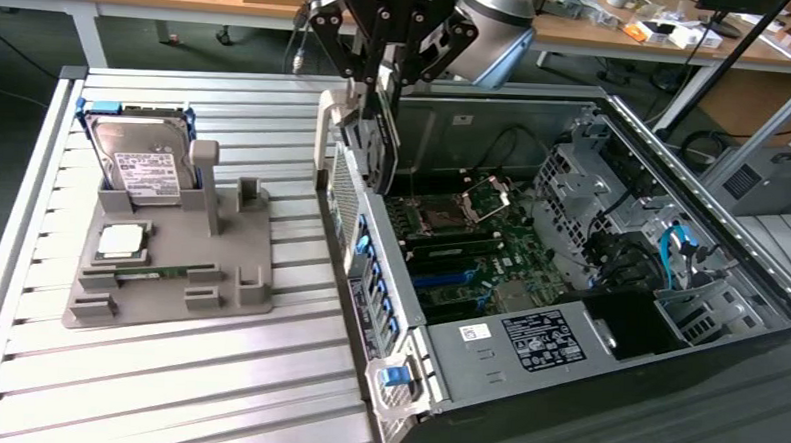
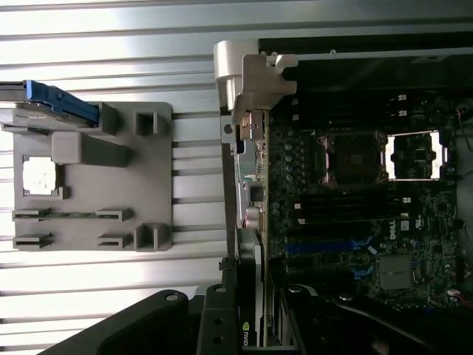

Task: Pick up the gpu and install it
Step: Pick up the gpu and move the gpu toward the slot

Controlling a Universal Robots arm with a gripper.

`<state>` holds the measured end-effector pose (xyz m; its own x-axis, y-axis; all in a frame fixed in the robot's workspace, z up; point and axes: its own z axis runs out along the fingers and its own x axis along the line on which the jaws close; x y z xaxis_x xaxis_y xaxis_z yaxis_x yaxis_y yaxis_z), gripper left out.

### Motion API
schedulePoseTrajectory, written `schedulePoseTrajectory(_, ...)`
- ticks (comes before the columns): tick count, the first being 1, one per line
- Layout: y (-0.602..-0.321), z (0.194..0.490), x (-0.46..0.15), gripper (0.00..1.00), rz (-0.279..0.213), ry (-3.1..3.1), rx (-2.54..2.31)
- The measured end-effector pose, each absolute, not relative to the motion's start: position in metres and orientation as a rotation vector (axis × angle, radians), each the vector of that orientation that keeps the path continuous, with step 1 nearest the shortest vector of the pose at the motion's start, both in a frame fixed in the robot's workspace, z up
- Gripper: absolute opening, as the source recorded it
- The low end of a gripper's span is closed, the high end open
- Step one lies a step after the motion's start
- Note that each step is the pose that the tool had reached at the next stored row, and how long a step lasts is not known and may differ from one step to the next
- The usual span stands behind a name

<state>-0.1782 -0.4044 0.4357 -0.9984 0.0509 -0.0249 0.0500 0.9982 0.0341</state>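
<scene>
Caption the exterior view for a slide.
Tool holds the gpu upright over the open computer case; a hard drive stands in the gray fixture nearby.

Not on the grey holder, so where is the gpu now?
Exterior view, top centre: the thin dark gpu card hangs in the black gripper over the rear wall of the open computer case.

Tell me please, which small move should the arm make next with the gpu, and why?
Probably shift it a little sideways over the motherboard before lowering: the gripper holds the gpu upright by the case's rear wall, not yet above the blue slots.
</scene>
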Motion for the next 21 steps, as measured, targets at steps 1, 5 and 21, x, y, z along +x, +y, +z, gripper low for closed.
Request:
schedulePoseTrajectory(1,-0.404,0.436,-0.177,0.27,0.052,3.114,0.079)
schedulePoseTrajectory(5,-0.404,0.436,-0.172,0.27,0.052,3.114,0.079)
schedulePoseTrajectory(21,-0.405,0.436,-0.158,0.27,0.052,3.114,0.079)
